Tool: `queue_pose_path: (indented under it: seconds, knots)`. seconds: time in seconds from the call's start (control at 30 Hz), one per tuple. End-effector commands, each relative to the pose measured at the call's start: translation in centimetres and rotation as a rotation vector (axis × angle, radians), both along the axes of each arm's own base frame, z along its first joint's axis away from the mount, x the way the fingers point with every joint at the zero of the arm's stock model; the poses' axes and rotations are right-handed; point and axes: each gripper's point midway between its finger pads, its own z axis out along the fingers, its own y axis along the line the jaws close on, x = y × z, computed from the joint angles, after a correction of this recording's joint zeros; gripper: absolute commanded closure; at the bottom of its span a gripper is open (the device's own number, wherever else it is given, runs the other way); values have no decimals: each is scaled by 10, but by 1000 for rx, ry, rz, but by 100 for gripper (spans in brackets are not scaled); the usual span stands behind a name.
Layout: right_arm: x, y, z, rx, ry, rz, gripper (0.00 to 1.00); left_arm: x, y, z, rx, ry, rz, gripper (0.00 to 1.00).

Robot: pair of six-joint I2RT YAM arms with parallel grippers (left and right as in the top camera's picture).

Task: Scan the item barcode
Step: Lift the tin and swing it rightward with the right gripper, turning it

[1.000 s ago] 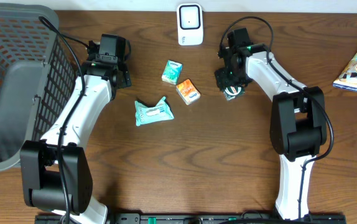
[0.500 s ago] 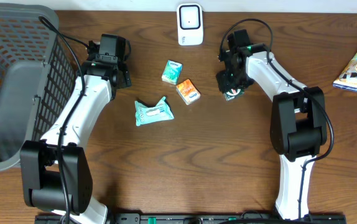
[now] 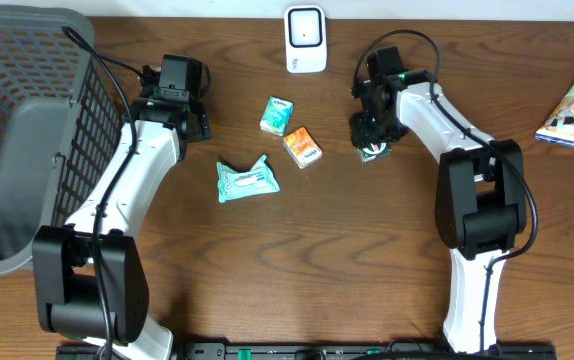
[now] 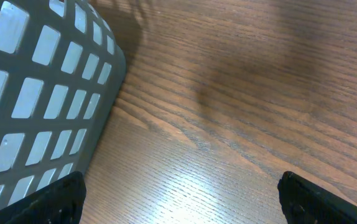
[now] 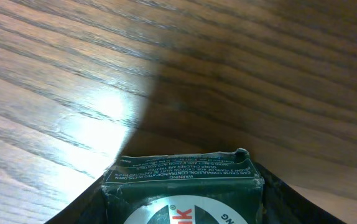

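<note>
Between my right jaws sits the dark green box [image 5: 185, 186], flat on the bench [image 3: 367, 260]. It lies straight under the jaws, not off to either side. Its printed top edge runs across the gap from one finger to the other, and the fingers [image 5: 278, 208] flank its two ends closely. The rest of the box runs out of the wrist view, so I cannot tell its long axis. The jaws stand about half closed around it. I cannot tell whether the pads are touching it or whether a grip is made.

From those jaws the white scanner [image 3: 306, 38] lies farther out from the arm's base and off toward the left arm's side, with clear wood between. I judge that offset is what the coming move turns on: lift, carry the box that way, and turn a printed face toward the scanner. No barcode shows from here.

My left jaws are wide apart, their tips [image 4: 54, 199] over bare wood beside the grey basket [image 4: 35, 112], holding nothing. They are well away from the box, so the right arm [image 3: 437, 110] is the one placed for this.
</note>
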Motion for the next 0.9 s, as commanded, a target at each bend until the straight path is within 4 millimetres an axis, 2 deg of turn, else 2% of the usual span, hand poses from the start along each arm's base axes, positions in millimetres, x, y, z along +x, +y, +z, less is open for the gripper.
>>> queue_pose_path:
  seconds: [0.0,0.17,0.37,0.57,0.87]
  knots:
    - [3,13,17,91,-3,-36,50,2,2,6,13,-13,2,2]
    - [12,28,48,239,-5,-38,51,2,2,6,13,-13,2,2]
    - [23,55,101,587,-9,8,53,2,2,6,13,-13,2,2]
    - [24,50,136,860,14,17,57,2,2,6,13,-13,2,2]
    - [24,37,168,1071,14,31,58,2,2,6,13,-13,2,2]
